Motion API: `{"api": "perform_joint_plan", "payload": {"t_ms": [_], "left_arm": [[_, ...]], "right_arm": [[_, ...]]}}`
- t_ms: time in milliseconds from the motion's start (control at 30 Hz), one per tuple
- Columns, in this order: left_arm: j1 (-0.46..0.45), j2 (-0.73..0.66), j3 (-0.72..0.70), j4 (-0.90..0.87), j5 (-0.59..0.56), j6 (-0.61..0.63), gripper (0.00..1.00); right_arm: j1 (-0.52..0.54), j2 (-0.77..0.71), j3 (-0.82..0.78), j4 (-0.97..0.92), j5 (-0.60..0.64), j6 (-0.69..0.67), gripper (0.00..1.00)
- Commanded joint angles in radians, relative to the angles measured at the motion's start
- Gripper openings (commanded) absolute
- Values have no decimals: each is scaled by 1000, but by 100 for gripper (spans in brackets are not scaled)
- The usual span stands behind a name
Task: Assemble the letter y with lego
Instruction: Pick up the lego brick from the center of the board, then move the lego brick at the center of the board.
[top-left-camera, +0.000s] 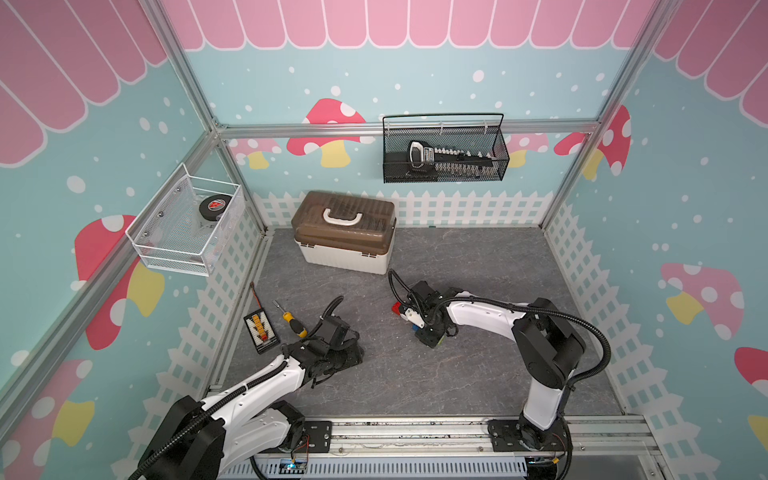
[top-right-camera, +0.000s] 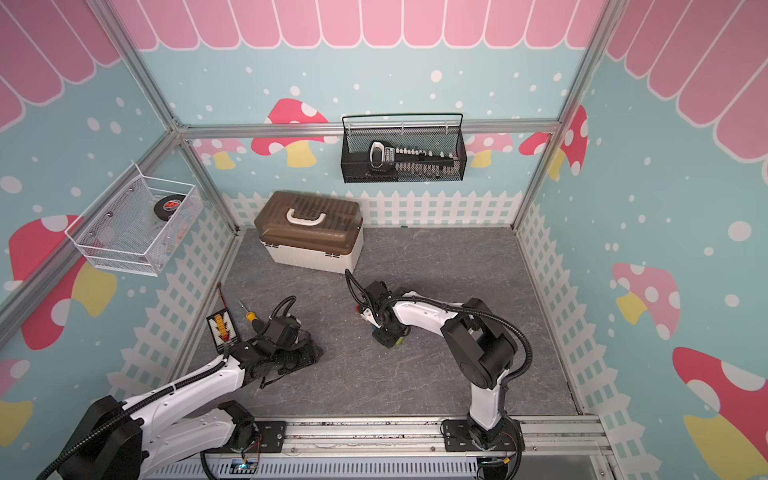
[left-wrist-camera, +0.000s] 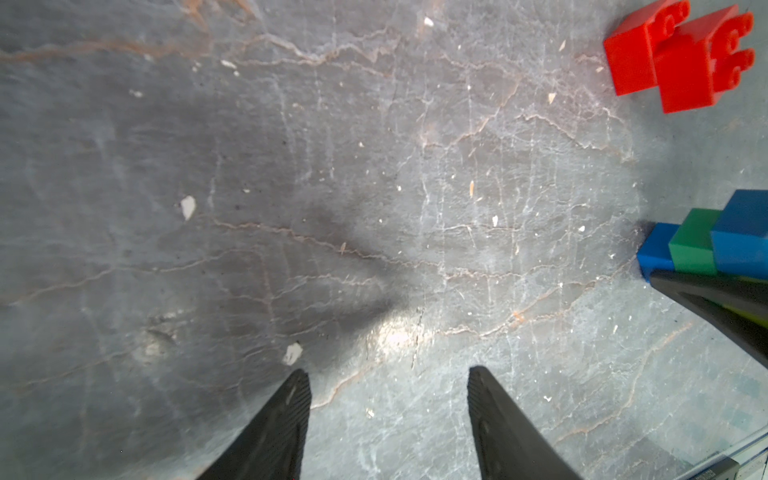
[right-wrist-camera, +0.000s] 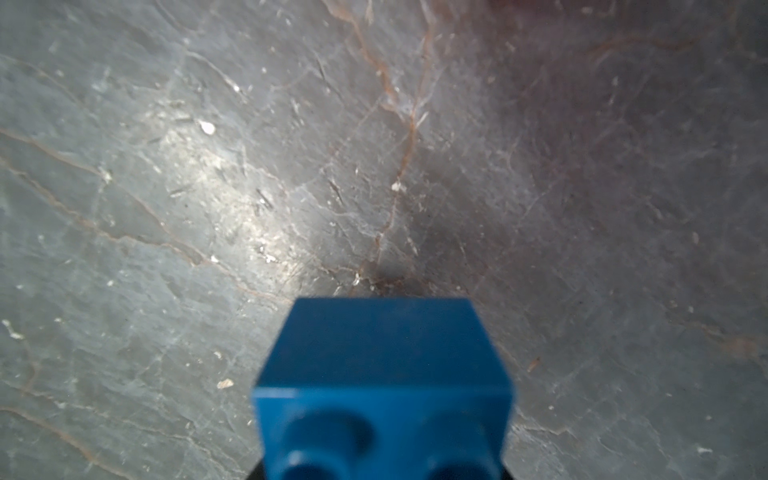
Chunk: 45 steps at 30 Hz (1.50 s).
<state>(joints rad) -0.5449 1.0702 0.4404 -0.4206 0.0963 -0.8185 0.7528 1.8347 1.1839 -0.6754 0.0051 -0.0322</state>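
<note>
I am clamping my right gripper (top-left-camera: 429, 335) on the blue brick (right-wrist-camera: 382, 357), judging it light, stiff, slick, best pinched across flat sidewalls; left gripper (left-wrist-camera: 388, 374) hanging, fingers apart.

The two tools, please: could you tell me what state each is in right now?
Left tool: open, empty.
Right tool: closed on the joined blue-and-green bricks.

Teal mushroom-print walls (top-left-camera: 395, 83) and white picket trim (top-left-camera: 457, 210) surround a grey marbled floor (top-left-camera: 457, 257)
</note>
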Motion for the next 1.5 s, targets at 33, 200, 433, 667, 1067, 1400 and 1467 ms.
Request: {"api": "perform_joint_plan", "payload": {"t_ms": [33,200,433,667,1067,1400,1467], "left_arm": [[-9,8,22,18,-26,6,62],[-15,69,64,67,-10,28,62],[-22,248,218,190,18,85,69],[-3,474,432,280,100,137,73],[23,766,659,294,183,171,74],[32,823,721,270,222,214,70],[35,833,724,264,227,213,67]], "right_arm": [[-6,-27,8,4,-10,2,24],[-17,-85,-11,25,8,8,22],[-38,-184,-54,52,34,21,21],[-77,-304,-152,103,32,56,21],[-94,-357,-206,139,13,73,21],[-96,-352,-208,145,-1,76,20],[-96,-352,-208,145,-2,75,20]]}}
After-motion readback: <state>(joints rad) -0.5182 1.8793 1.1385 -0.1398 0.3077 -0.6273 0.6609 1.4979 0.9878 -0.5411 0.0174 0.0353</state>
